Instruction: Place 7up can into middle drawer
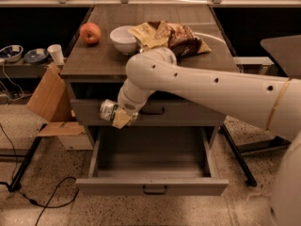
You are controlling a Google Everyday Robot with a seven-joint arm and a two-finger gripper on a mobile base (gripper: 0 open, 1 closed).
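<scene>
The robot's pale arm is reaching in from the right and bending down in front of the cabinet, and its gripper is hanging at the left part of the cabinet's front, level with the closed drawer that sits just under the countertop. The gripper is clamping the 7up can between its two fingers, which are pressing on the can's sides, with one yellowish fingertip showing below and to the right of it. The can is lying on its side in that grip, sticking out to the left of the gripper with one silvery end facing left, off every surface. It is hovering above the left rear corner of the open drawer, which is pulled well out toward me, and it is not touching the drawer's walls or floor. Up on the countertop an apple is sitting at the left, a white bowl just beside it, and crumpled snack bags next to the bowl. Off to the left a white paper cup is standing on a low shelf near two small bowls, with a cardboard box leaning against the cabinet's side and a black cable trailing across the speckled floor.
</scene>
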